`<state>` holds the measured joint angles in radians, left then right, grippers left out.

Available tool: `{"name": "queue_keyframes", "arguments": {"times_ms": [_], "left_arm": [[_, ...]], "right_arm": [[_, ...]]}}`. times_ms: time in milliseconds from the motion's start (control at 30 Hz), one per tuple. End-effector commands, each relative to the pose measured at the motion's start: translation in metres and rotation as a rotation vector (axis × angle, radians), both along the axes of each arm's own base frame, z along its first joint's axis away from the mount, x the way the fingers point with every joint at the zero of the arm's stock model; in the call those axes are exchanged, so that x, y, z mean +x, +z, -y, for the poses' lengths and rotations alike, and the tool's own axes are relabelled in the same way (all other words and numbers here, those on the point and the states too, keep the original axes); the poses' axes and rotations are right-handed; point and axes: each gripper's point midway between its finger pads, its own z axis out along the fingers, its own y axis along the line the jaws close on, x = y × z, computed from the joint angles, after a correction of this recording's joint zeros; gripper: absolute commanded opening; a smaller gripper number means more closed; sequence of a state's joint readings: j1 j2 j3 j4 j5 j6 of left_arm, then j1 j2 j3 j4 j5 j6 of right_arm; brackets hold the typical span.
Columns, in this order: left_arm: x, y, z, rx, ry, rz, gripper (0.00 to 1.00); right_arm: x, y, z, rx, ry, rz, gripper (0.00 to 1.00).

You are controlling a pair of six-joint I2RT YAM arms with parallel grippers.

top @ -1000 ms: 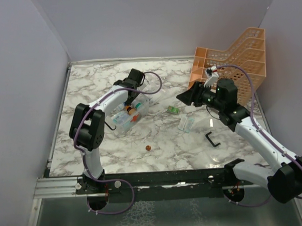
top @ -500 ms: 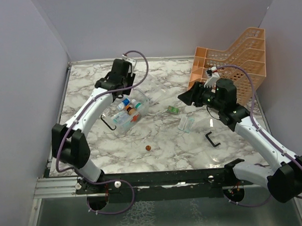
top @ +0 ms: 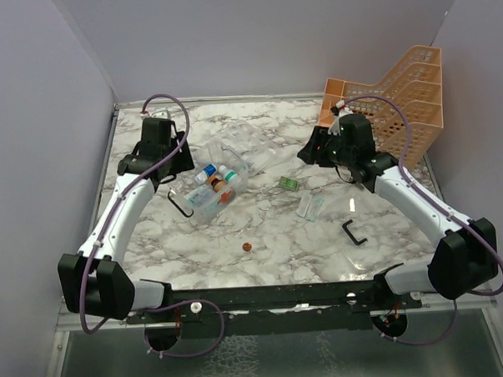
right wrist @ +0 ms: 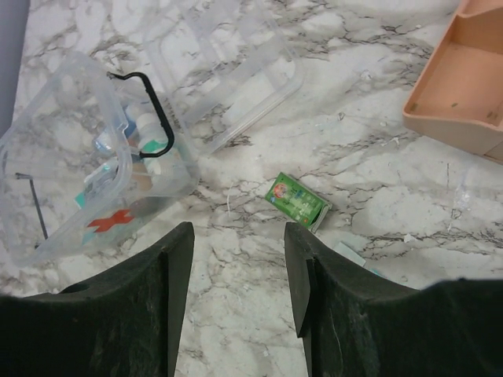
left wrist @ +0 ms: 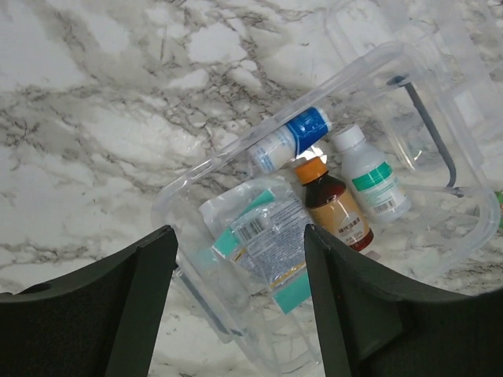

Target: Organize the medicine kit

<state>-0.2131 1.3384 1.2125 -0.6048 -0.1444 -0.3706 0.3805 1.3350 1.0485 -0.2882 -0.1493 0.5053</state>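
Note:
The medicine kit (top: pixel 216 192) is a clear box standing open left of centre. In the left wrist view it (left wrist: pixel 236 157) holds a blue-capped bottle (left wrist: pixel 291 140), an amber bottle (left wrist: pixel 335 210), a white bottle (left wrist: pixel 371 174) and a sachet (left wrist: pixel 263 239). Its clear lid (top: pixel 248 147) lies just behind it. My left gripper (top: pixel 169 169) is open and empty, raised to the left of the box (left wrist: pixel 240 314). My right gripper (top: pixel 307 155) is open and empty above the table (right wrist: pixel 236 306), near a small green box (right wrist: pixel 296 201) that also shows in the top view (top: pixel 288 183).
An orange mesh rack (top: pixel 389 99) stands at the back right. Clear sachets (top: pixel 311 205) lie right of centre. A black U-shaped handle (top: pixel 354 232) lies front right, and another (top: pixel 180 207) lies by the kit's left side. A small red ball (top: pixel 246 247) lies near the front.
My left arm has swung away from the kit to the back left, uncovering the box. My right gripper has pulled back toward the rack.

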Motion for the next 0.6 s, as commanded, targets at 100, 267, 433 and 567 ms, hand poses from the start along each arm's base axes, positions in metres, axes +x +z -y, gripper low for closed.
{"name": "queue_keyframes", "arguments": {"times_ms": [100,267,433,567], "left_arm": [[-0.037,-0.018,-0.010,-0.174,0.163,-0.052,0.70],[-0.047,-0.044,-0.010,-0.204,0.185,-0.105,0.70],[-0.042,-0.060,-0.023,-0.129,0.202,-0.125,0.60],[-0.037,-0.067,-0.039,-0.037,0.224,-0.119,0.50]], "right_arm": [[0.023,-0.011,-0.003,-0.025,-0.082,-0.011,0.48],[0.029,-0.023,-0.019,-0.020,-0.071,-0.032,0.47],[0.034,-0.028,-0.029,-0.028,-0.050,-0.037,0.47],[0.036,-0.033,-0.038,-0.041,-0.023,-0.043,0.46]]}}
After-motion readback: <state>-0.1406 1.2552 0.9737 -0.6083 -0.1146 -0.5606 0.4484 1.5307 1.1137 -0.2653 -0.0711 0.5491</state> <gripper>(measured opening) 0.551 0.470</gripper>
